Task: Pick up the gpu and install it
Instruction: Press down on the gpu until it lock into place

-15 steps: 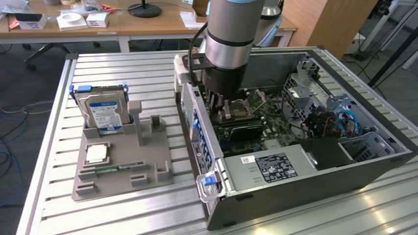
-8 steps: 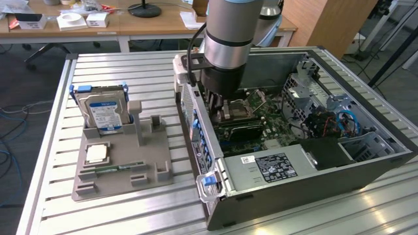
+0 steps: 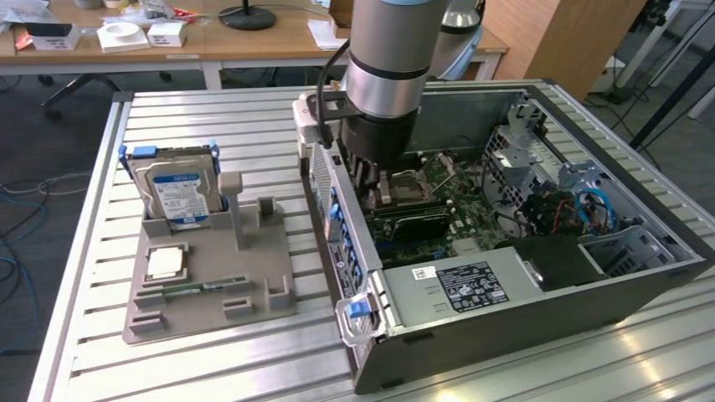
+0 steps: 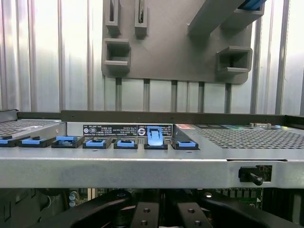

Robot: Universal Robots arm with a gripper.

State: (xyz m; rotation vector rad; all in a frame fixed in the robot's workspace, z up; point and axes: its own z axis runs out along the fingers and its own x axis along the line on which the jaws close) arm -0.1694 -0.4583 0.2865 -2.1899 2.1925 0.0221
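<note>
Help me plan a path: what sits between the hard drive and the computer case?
In the exterior view, the grey holder's two upright brackets, then a strip of bare table, lie between the hard drive and the computer case.

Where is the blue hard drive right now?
In the exterior view the hard drive stands upright at the left, in the grey holder on the table, beside the open computer case.

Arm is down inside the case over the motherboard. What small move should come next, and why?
Probably a short, straight push down to seat the gpu. The gripper is shut and low in the case, the black card lies just beneath it on the motherboard, and the holder has an empty slot. Whether the card is fully seated cannot be told.
</note>
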